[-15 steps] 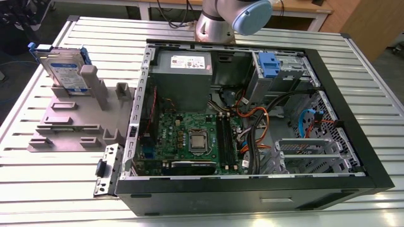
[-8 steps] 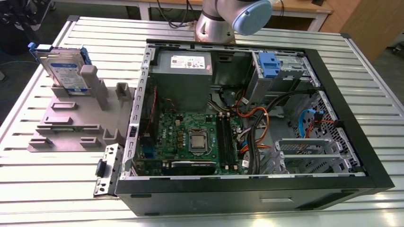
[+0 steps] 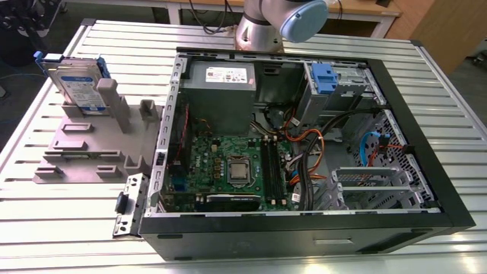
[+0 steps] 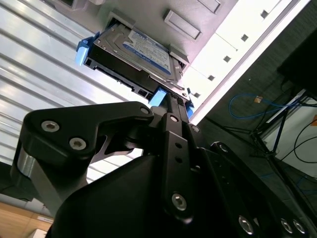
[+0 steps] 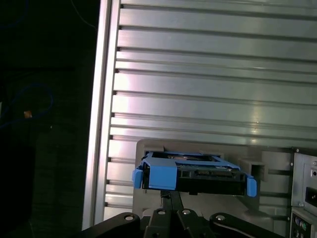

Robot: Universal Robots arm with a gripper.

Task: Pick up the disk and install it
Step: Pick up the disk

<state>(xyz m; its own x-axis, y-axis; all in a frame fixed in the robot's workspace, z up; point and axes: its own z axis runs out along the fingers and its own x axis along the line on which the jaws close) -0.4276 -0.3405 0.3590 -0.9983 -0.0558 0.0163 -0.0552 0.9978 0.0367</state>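
Note:
The disk (image 3: 76,85) is a silver drive with a white-and-blue label in a bright blue frame. It stands on edge in a slot of the grey holder (image 3: 84,148), at the exterior view's left beside the open computer case (image 3: 163,228). Both wrist views look along my black gripper (image 5: 171,198) at the disk (image 5: 193,173), which stays apart from it. In the second wrist view the fingertips (image 4: 171,106) line up with the blue frame's edge below the disk's label (image 4: 143,49). The fingers meet in a thin line with nothing between them.
The arm's base joint (image 3: 281,23) stands behind the case. Inside the case lie the motherboard (image 3: 232,168), a grey power supply (image 3: 220,74), cable bundles (image 3: 304,148) and a drive cage holding a blue carrier (image 3: 325,77). Ribbed metal table (image 3: 61,228) surrounds everything.

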